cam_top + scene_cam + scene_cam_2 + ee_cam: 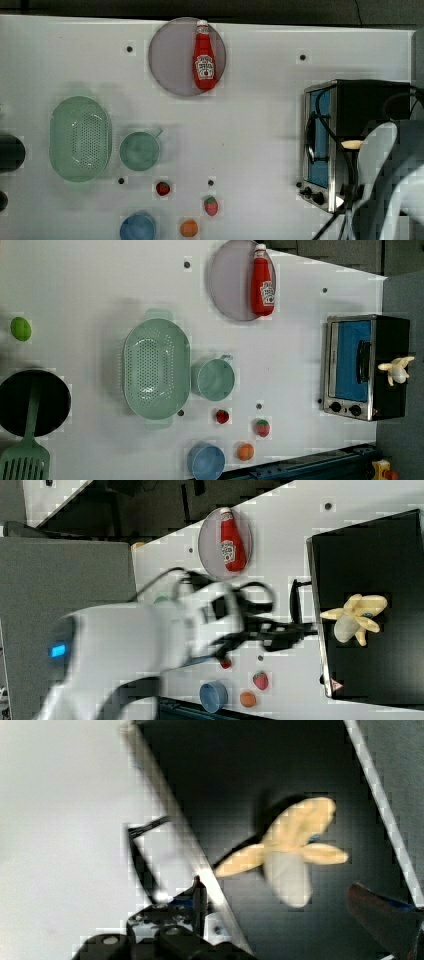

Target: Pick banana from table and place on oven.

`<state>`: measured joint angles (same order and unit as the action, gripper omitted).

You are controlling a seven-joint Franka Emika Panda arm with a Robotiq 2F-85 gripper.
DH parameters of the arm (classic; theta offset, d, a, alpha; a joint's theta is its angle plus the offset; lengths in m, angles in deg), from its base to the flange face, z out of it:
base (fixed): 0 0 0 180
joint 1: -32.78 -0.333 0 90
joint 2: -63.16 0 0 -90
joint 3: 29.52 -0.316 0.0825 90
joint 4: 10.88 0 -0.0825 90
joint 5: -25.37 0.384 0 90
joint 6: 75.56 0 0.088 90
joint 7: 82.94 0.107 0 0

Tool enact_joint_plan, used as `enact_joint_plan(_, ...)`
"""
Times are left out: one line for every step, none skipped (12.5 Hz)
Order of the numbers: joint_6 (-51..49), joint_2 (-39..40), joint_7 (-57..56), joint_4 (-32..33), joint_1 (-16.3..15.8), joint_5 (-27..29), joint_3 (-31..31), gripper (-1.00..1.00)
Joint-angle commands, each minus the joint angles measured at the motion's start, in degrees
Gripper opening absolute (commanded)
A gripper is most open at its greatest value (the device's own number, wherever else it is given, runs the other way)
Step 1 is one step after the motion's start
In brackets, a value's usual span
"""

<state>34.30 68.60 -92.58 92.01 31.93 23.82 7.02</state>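
The banana [352,144] [396,368] lies on the oven's black top, a pale yellow toy with its peel flaps spread and a whitish core [356,617]. The oven [370,105] [350,365] [370,555] stands at the right edge of the white table [250,130] in the top view. In the wrist view my gripper [277,890] is open well above the oven top [225,780]. Its fingers [197,892] stand wide apart on either side of the banana [290,855] and do not touch it. My white arm [390,165] reaches over the oven.
A ketchup bottle [204,55] lies on a grey plate [170,55] at the back. A green colander [80,138], green cup [139,150], two strawberries [163,188], an orange fruit [189,228] and a blue cup [137,227] sit on the top view's left. A black pan [32,402] and lime [20,328] lie further off.
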Motion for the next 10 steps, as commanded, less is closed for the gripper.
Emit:
enact_joint_plan(-5.99,-6.48,10.71,-3.73,-1.62,-0.22,-5.55,1.00)
enact_joint_plan(-7.61,-8.01,17.01,-3.57,-1.75,-0.49,-8.07,1.00)
enact_joint_plan(-9.57,-9.29,23.52,-3.42,-1.81,-0.91,-10.87,1.00)
enact_joint_plan(-11.73,-10.23,30.11,-3.37,-1.83,-1.26,-13.83,1.00)
enact_joint_plan(-14.05,-10.98,36.39,-3.37,-1.87,-1.25,-16.87,1.00)
enact_joint_plan(-16.03,-11.51,41.71,-3.35,-1.90,-1.25,-19.82,1.00)
enact_joint_plan(-17.03,-11.91,46.28,-3.35,-1.90,-1.25,-22.48,1.00)
enact_joint_plan(-17.10,-12.37,49.88,-3.35,-1.89,-1.25,-24.69,1.00)
enact_joint_plan(-17.10,-12.80,53.52,-3.34,-1.89,-1.25,-26.31,1.00)
enact_joint_plan(-17.71,-13.25,56.45,-3.31,-1.89,-1.25,-27.33,1.00)
